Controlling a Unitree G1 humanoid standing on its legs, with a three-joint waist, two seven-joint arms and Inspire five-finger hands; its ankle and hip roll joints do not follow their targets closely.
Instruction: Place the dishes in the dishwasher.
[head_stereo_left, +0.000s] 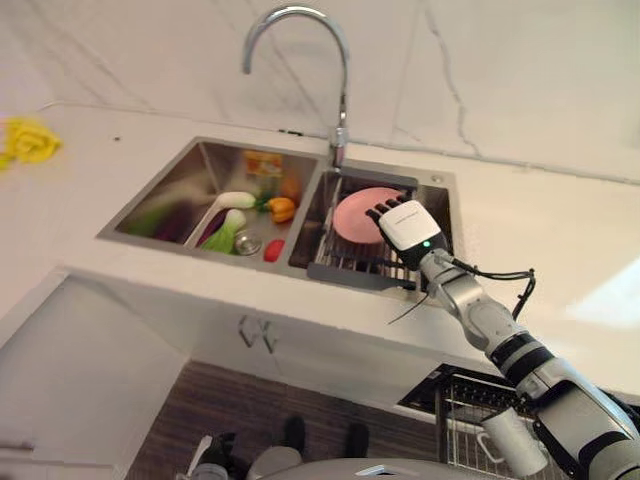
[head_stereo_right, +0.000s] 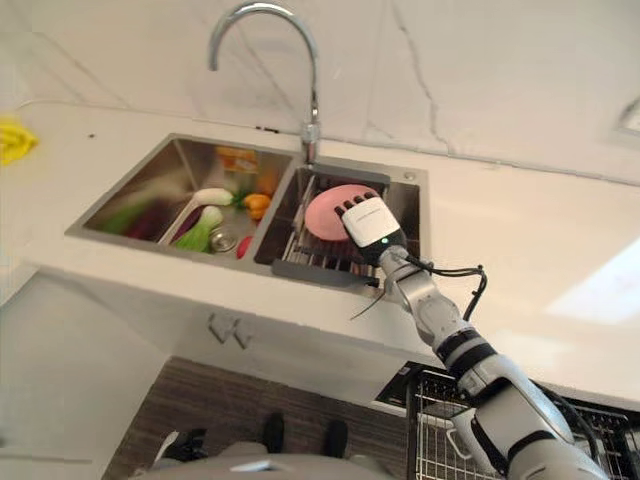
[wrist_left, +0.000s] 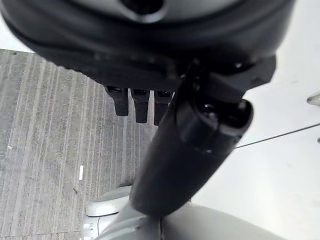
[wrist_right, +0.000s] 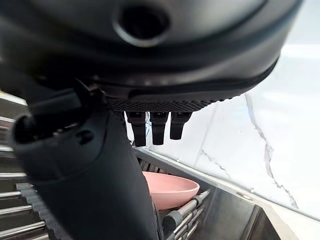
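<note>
A pink plate (head_stereo_left: 352, 213) lies in the wire rack (head_stereo_left: 345, 262) set in the right basin of the sink. My right hand (head_stereo_left: 405, 228) hovers just above the plate's right edge, open, its fingers (wrist_right: 152, 127) straight and pointing toward the back wall. The right wrist view has the plate (wrist_right: 172, 190) below and ahead of the fingers, with a gap between them. In the left wrist view my left hand (wrist_left: 135, 102) hangs over the striped floor, fingers relaxed and holding nothing.
Toy vegetables (head_stereo_left: 225, 215) fill the left basin. A curved faucet (head_stereo_left: 300, 60) rises behind the divider. A yellow object (head_stereo_left: 30, 140) lies on the counter at far left. Below the counter at lower right, a pulled-out dishwasher rack (head_stereo_left: 465, 410) holds a white mug (head_stereo_left: 510, 440).
</note>
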